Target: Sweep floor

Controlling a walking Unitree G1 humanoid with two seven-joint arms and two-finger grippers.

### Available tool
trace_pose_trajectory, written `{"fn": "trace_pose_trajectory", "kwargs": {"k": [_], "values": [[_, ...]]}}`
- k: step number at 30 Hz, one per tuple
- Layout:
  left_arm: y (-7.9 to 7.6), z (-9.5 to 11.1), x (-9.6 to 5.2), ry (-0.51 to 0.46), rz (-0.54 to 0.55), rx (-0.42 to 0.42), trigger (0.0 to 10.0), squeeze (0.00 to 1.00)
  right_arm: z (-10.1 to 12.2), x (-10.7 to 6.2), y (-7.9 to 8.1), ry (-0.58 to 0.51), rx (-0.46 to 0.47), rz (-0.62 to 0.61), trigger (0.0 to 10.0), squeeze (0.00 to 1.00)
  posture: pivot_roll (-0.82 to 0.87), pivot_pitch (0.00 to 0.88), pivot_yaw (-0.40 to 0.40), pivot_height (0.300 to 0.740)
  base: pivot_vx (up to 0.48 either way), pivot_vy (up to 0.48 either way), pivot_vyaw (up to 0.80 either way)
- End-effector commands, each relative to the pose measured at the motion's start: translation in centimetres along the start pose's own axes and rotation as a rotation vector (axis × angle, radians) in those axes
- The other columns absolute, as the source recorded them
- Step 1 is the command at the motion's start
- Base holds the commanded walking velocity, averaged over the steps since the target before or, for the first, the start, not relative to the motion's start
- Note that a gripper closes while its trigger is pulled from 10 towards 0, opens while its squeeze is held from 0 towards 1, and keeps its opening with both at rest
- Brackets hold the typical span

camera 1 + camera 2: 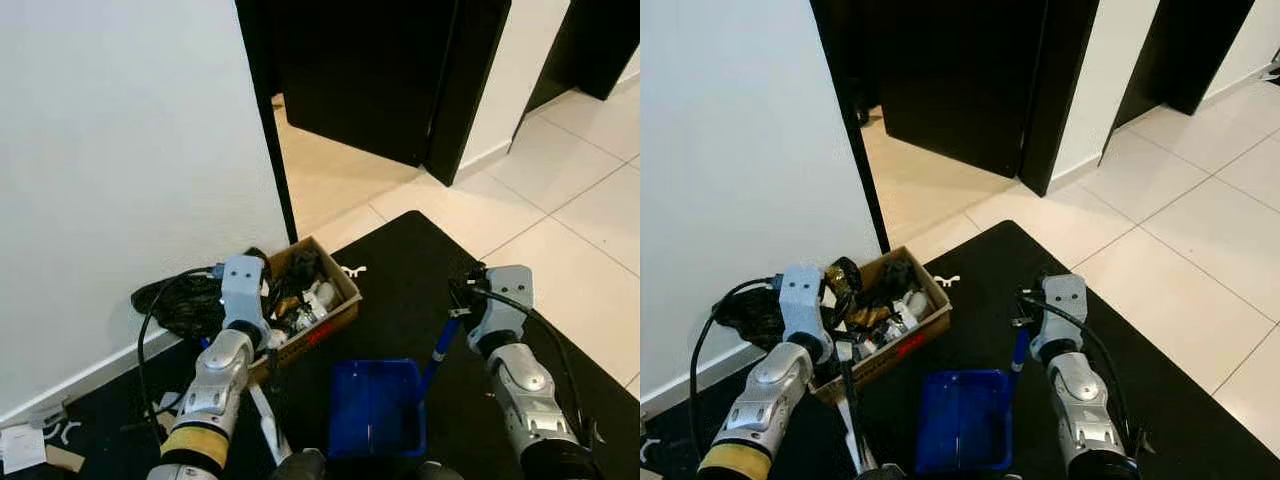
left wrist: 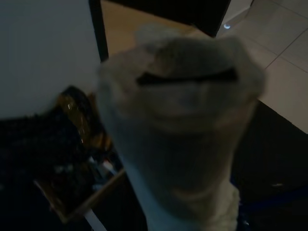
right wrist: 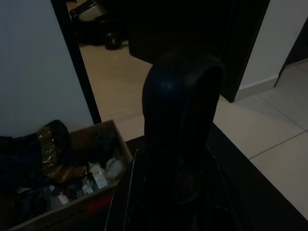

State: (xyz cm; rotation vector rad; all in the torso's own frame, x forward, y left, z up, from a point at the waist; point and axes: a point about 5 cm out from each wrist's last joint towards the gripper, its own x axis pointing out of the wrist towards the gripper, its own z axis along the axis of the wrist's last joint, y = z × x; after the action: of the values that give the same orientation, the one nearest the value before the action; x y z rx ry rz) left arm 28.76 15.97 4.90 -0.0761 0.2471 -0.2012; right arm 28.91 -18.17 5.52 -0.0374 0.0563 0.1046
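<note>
I'm standing on a black mat point(image 1: 400, 290) whose corner points toward an open doorway point(image 1: 330, 170); beyond its edges lie pale floor tiles point(image 1: 580, 210), wide and open on my right. On my left a white wall point(image 1: 120, 150) closes me in, ending at a black door frame point(image 1: 272, 120), and a second dark opening point(image 1: 590, 45) sits far right. Against the wall, on the mat, is a cardboard box point(image 1: 335, 315) full of small clutter, with a black plastic bag beside it, so room on that side is tight. Directly in front of me, low down, is a blue dustpan point(image 1: 375, 405) resting on the mat, its blue handle point(image 1: 440, 345) rising toward my right gripper point(image 1: 465, 295). That gripper seems closed around the handle's top, though I can't see the fingers; the wrist camera there has a dark rounded shape point(image 3: 183, 125) close to the lens. My left gripper point(image 1: 262, 335) sits over the near edge of the box and holds a white broom handle point(image 1: 268, 420) slanting down toward me; the left wrist camera has its pale, blurred end point(image 2: 178, 125) right against the lens. Some paper scraps point(image 1: 25, 445) lie by the skirting on the far left.
</note>
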Motion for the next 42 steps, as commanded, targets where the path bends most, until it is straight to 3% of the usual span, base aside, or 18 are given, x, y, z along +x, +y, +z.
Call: {"fn": "trace_pose_trajectory", "kwargs": {"k": [1, 6, 12, 29, 42], "values": [[-0.2, 0.4, -0.1, -0.035, -0.014, -0.004, 10.0, 0.00, 0.7, 0.4, 0.3, -0.052, 0.009, -0.006, 10.0, 0.00, 0.08, 0.054, 0.063, 0.740, 0.000, 0.000, 0.00], [-1.1, 1.1, -0.1, -0.132, -0.022, 0.060, 10.0, 0.00, 1.2, 0.7, 0.2, -0.085, 0.023, -0.038, 10.0, 0.00, 0.08, 0.045, 0.059, 0.740, 0.000, 0.000, 0.00], [-1.3, 2.2, 0.3, -0.184, -0.010, 0.050, 10.0, 0.00, 1.4, 0.8, 0.0, -0.100, 0.037, -0.056, 10.0, 0.00, 0.07, 0.035, 0.060, 0.740, 0.000, 0.000, 0.00], [-0.7, 2.4, 0.4, -0.149, -0.005, 0.106, 10.0, 0.00, 1.4, 0.9, -0.5, -0.094, 0.037, -0.053, 10.0, 0.00, 0.08, 0.014, 0.060, 0.740, 0.000, 0.000, 0.00], [-0.7, 1.9, 0.3, -0.133, -0.003, 0.116, 10.0, 0.00, 1.3, 1.3, 0.5, -0.092, 0.082, -0.026, 10.0, 0.00, 0.07, 0.000, 0.066, 0.740, 0.000, 0.000, 0.00]]}}
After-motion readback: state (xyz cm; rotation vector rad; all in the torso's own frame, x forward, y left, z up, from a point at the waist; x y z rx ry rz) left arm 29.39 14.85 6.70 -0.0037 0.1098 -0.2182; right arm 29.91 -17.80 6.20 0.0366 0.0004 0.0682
